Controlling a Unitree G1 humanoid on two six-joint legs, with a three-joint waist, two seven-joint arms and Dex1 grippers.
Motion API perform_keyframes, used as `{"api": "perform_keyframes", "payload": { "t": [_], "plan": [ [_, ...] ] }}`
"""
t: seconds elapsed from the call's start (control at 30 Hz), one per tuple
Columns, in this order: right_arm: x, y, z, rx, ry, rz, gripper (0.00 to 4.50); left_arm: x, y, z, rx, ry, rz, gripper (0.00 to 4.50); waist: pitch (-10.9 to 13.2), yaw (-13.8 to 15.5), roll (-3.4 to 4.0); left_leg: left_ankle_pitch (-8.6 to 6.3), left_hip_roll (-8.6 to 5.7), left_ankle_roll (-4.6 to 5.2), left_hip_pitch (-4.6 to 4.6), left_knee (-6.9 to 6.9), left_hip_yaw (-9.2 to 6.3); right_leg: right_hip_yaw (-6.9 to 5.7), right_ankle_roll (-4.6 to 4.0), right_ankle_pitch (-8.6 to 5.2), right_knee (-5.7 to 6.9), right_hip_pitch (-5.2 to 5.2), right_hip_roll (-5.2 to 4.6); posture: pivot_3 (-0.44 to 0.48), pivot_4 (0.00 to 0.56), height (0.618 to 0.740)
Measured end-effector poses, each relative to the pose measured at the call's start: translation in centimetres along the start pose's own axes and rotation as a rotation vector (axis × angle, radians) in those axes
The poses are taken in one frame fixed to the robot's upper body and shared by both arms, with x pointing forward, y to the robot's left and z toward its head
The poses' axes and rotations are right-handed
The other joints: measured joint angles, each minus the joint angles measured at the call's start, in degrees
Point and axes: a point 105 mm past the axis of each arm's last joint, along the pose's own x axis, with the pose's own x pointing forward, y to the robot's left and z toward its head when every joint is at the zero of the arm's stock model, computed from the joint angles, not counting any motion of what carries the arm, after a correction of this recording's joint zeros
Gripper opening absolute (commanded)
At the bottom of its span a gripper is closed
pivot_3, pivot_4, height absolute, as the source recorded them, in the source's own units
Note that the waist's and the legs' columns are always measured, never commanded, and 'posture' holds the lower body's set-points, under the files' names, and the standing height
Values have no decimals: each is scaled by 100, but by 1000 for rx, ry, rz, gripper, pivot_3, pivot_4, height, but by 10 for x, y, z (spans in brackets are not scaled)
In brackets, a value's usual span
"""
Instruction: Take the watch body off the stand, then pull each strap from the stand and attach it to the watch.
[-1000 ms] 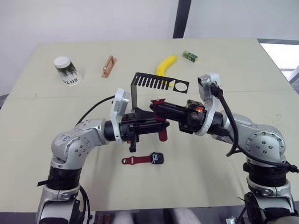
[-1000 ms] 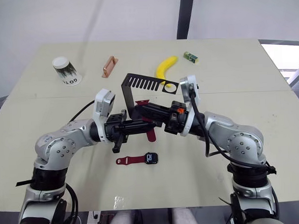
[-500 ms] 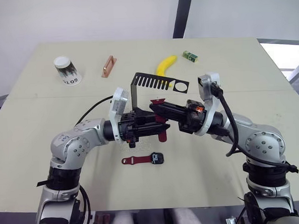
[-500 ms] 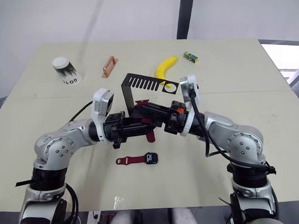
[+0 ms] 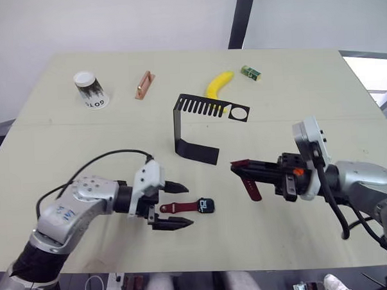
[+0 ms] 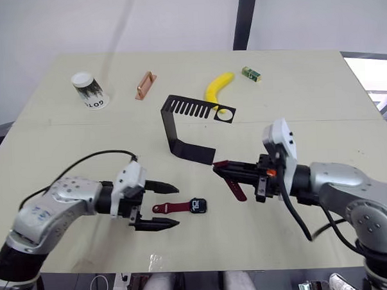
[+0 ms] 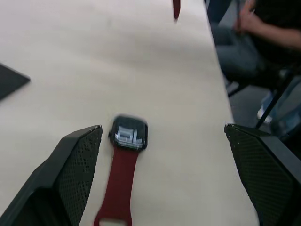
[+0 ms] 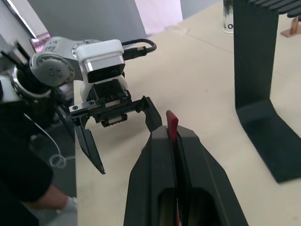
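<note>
Tabletop (image 5: 307, 95): pale beige; carries every item below.

Stand (image 5: 194, 129): black bent sheet-metal bracket, upright near centre, slotted shelf and round hole at top. Shelf bare: no watch body, no strap on it.

Left gripper (image 5: 172, 204): low over the tabletop at 7 o'clock of the stand. Jaws spread wide, one finger either side of the watch; holding nothing.

Right gripper (image 5: 241, 170): at 4 o'clock of the stand, jaws pressed together, pinching the second strap.

Banana (image 5: 218, 86): yellow, at 1 o'clock of the stand, just beyond its shelf.

Paper cup (image 5: 90, 90): white with dark print, standing at 10 o'clock, well apart.

Copper-coloured handle (image 5: 142, 83): at 11 o'clock, between cup and banana.

First strap (image 5: 175, 208): dark red, flat on the tabletop, already joined to the watch body.

Second strap (image 5: 252, 187): dark red, hanging from the right jaws, clear of the tabletop.

Watch body (image 5: 204, 205): black, screen up with light digits, at 6 o'clock of the stand, between the left fingers in the left wrist view.

Green block (image 5: 251, 72): at 1 o'clock, far edge.

Step in hand, by judgement: fitting the second strap. Next move calls for the left jaws to close on the watch and steady it while the right gripper brings the strap's end to the free side of the body.
</note>
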Motion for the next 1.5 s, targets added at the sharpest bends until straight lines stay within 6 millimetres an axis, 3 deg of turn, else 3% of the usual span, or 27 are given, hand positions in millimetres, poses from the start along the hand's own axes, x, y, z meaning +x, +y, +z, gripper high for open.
{"api": "perform_keyframes", "payload": {
  "t": [0.2, 0.53, 1.0, 1.03, 1.5],
  "plan": [
    [-15, 22, -23, -148, 128, 46, 0, 16, 5, -16, 83, 30, 26, 4468, 0, 59, 0, 4, 1, -4, 8, -2, 6, 6, 0, 0, 4, 0, 8, 0, 150, 740],
    [-30, 30, -49, -126, 220, 57, 0, 40, 14, -32, 128, 53, 43, 4468, -1, 70, -2, 6, 0, -4, 11, 5, 6, 6, 0, 0, 16, 2, 8, 0, 150, 740],
    [-30, 29, -51, -141, 231, 48, 0, 52, 20, -31, 141, 43, 65, 4468, -1, 78, -2, 6, 0, -3, 12, 32, 6, 6, 0, 0, 37, 6, 8, 0, 150, 740],
    [-30, 29, -52, -140, 231, 48, 0, 53, 20, -31, 145, 45, 66, 3963, -1, 79, -2, 5, 0, -3, 12, 36, 6, 6, 0, 0, 41, 6, 8, 0, 150, 740],
    [-27, 33, -59, -100, 225, 56, 0, 57, 22, -30, 157, 51, 62, 3963, -2, 79, -2, 3, 0, 2, 12, 65, 6, 6, 0, 0, 71, 6, 8, 0, 150, 740]
  ]
}}
